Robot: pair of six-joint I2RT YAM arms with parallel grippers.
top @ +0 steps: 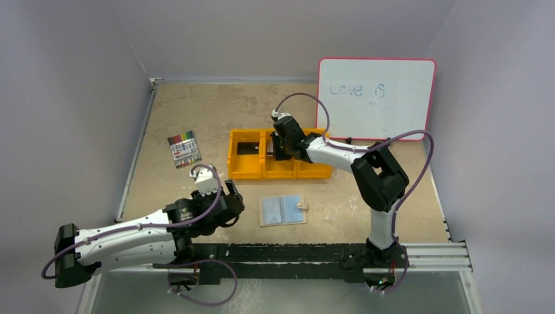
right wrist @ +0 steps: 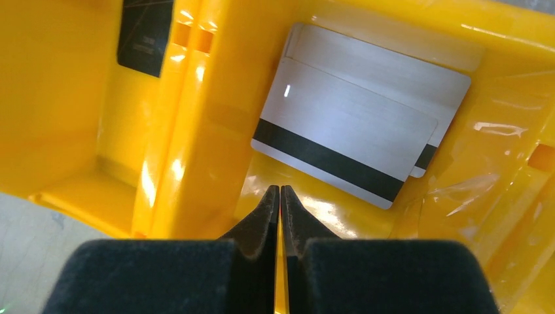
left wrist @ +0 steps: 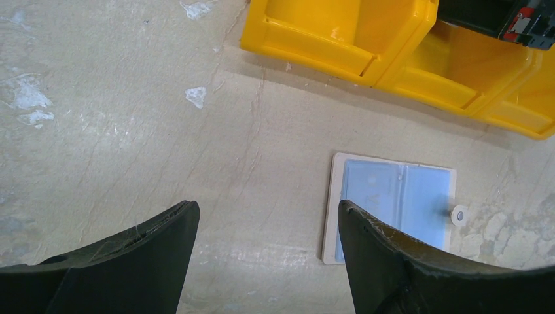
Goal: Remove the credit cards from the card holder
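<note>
The card holder point(top: 283, 210) lies open and flat on the table, its light blue panels point(left wrist: 393, 196) facing up and a small tab strap on its right side. My left gripper point(top: 234, 204) hovers just left of it, open and empty point(left wrist: 268, 206). Over the middle compartment of the orange tray point(top: 245, 171), my right gripper point(top: 281, 145) is shut with nothing between its fingers point(right wrist: 280, 190). Two silver credit cards lie overlapping on that compartment's floor: the upper one point(right wrist: 347, 131) shows a black stripe, and the other point(right wrist: 419, 72) is partly under it. A dark card point(right wrist: 144, 33) lies in the left compartment.
A whiteboard point(top: 376, 98) with a pink rim leans against the back wall at the right. A pack of coloured markers point(top: 183, 149) lies left of the tray. The tray's yellow walls point(right wrist: 196, 131) stand close around my right fingers. A metal rail point(top: 294, 255) runs along the near edge.
</note>
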